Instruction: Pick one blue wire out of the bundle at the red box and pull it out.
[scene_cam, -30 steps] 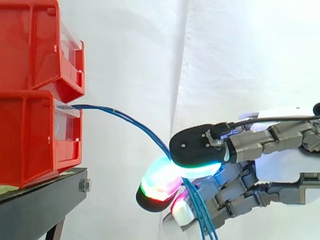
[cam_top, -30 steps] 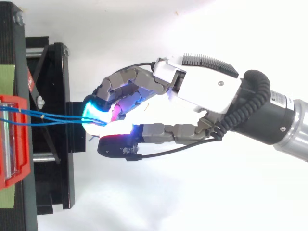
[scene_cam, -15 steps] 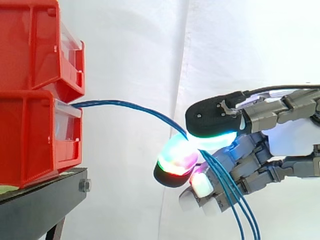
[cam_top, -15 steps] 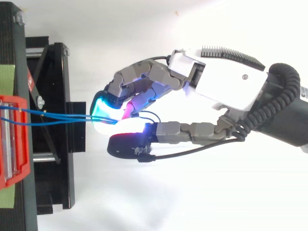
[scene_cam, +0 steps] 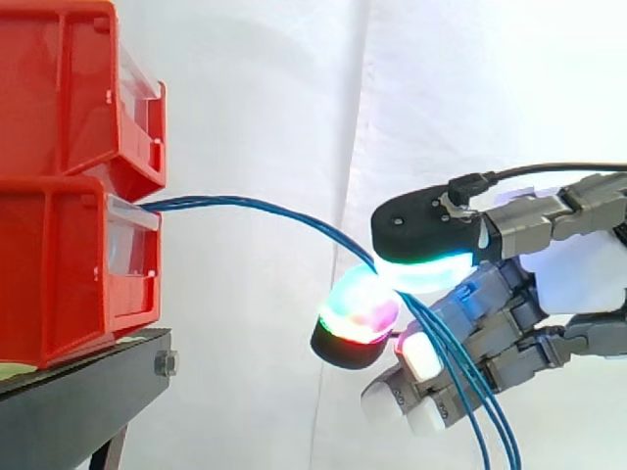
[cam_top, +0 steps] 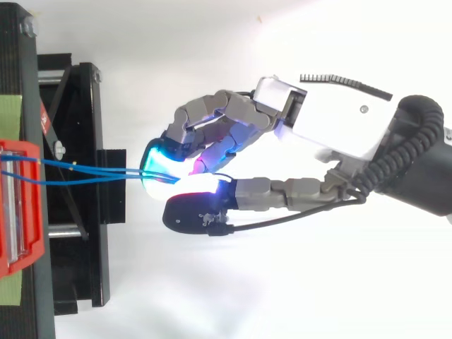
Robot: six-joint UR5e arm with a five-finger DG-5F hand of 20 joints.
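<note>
Side view: two glossy red plastic bins (scene_cam: pixel 59 264) sit stacked on a matte black metal stand (scene_cam: pixel 78 397), each with a clear panel across its front. Behind them hangs a white curtain (scene_cam: pixel 284 98) with soft folds. Thin blue wires (scene_cam: pixel 265 204) come out from the top front edge of the lower bin, arc through open air and slope down to the hand (scene_cam: pixel 578 279), well apart from the bins. The hand is clenched on the blue wires, which are pinched between the black-backed thumb pad above, glowing cyan-green, and a rounded finger pad below, glowing green and red. Past the pinch, several strands hang down in front of the grey jointed fingers (scene_cam: pixel 500 323).

Top view: the blue wires (cam_top: pixel 127 172) leave the red bin (cam_top: pixel 21 212) as two separate strands, cross above the black stand (cam_top: pixel 78 233) and converge at the glowing pads. The hand (cam_top: pixel 339 123) has a white, smooth shell, and its fingers are curled in round the pinch. A green strip (cam_top: pixel 10 106) lies beside the bin.
</note>
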